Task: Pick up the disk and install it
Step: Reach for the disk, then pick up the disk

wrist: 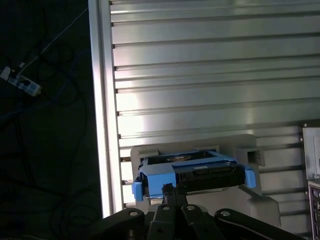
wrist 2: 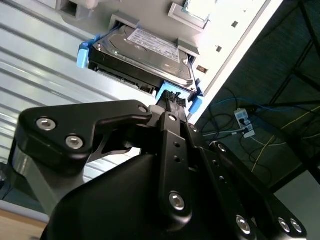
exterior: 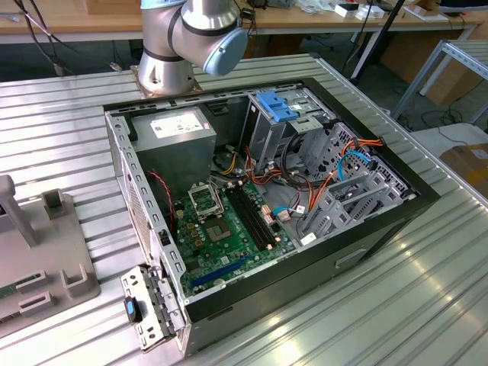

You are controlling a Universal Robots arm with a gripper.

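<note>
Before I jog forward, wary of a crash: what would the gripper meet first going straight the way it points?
The disk: its blue-framed near end lies right ahead of the gripper in both wrist views. Whether there is any gap between them is unclear.

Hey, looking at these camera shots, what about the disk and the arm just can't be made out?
Second wrist view: near edge of the disk, partly covered by the gripper; far end tucked into the grey holder.
Exterior view: the arm, cut off by the top edge.
Exterior view: inside of the drive cage, hidden by cables.
</note>
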